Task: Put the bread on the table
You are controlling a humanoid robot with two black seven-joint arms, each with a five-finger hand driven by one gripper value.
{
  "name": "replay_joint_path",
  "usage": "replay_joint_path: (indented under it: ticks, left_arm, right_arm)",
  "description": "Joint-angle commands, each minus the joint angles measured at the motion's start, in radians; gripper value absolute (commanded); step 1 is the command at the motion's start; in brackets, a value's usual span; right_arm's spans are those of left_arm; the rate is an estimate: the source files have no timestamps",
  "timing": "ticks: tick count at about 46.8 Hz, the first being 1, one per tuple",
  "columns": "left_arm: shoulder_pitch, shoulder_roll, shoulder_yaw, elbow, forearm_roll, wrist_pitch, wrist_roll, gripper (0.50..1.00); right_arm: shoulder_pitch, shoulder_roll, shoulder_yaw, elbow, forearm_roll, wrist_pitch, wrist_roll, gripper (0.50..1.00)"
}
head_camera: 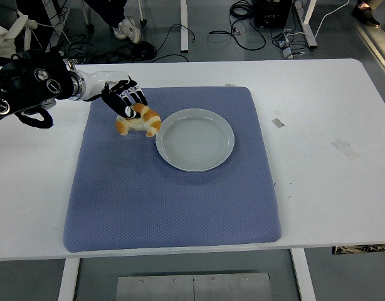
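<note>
Plate (195, 139) only obstacle on blue mat (167, 200); mat's left, near parts open.

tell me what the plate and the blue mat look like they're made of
Plate: likely glazed ceramic or melamine; smooth, pale grey-white, with a soft sheen at the rim. Mat: seemingly woven fabric or foam-backed cloth; matte blue, fine dimpled texture, rounded corners.

Textured cloth mat (174, 200); glossy plate (208, 160)
</note>
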Motion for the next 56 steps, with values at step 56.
replay_joint_path:
  ticks: [56]
  left_arm:
    - [0.051, 0.068, 0.034, -0.005, -0.007, 0.029, 0.0, 0.626]
  right_arm:
    - [0.0, 0.0, 0.0, 0.0, 0.0, 0.0, 0.0, 1.0]
